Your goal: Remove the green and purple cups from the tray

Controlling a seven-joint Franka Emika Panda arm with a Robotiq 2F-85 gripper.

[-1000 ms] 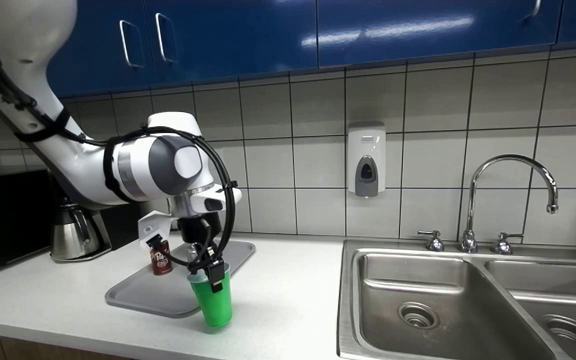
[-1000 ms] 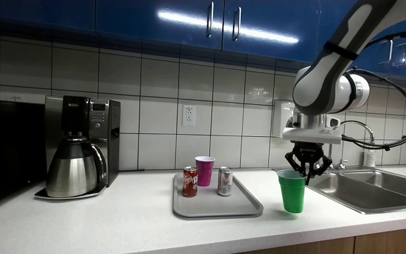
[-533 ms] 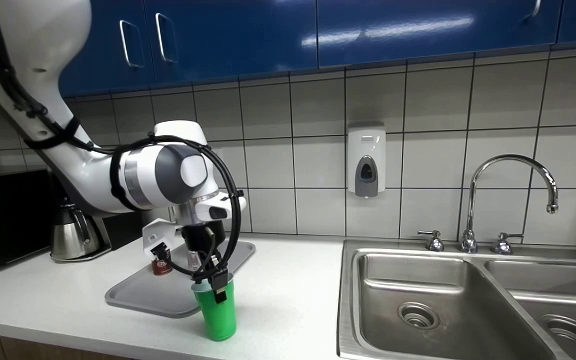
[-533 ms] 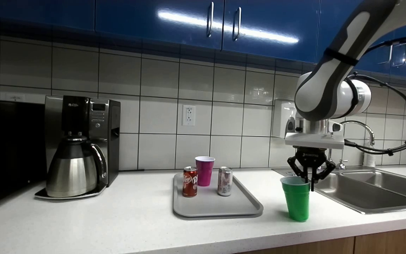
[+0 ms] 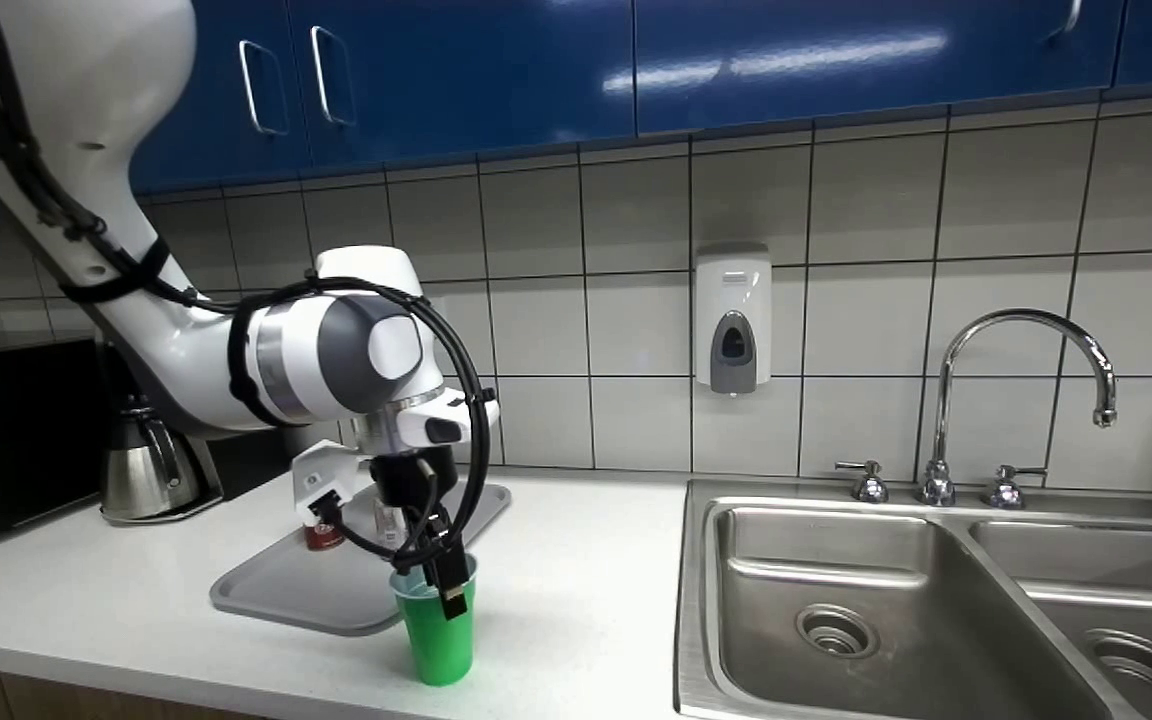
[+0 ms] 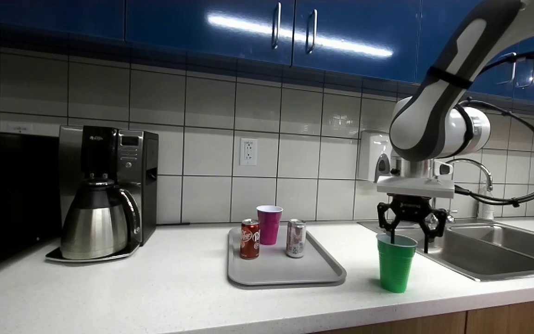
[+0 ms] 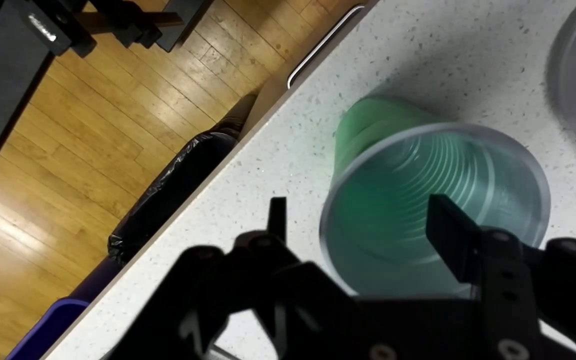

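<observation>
The green cup (image 6: 394,269) stands upright on the counter (image 6: 179,287), right of the tray (image 6: 290,274), mouth up, long axis vertical. The gripper (image 6: 409,246) is spread wide, one finger (image 7: 449,235) in that mouth, one outside. The purple cup (image 6: 270,227) stands upright on the tray.

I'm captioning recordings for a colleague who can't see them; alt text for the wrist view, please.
An open gripper hangs over a green cup on a speckled white counter, one finger over the cup's mouth, the other finger outside its rim. Part of the grey tray shows at the right edge, and wooden floor beyond the counter at left.
</observation>
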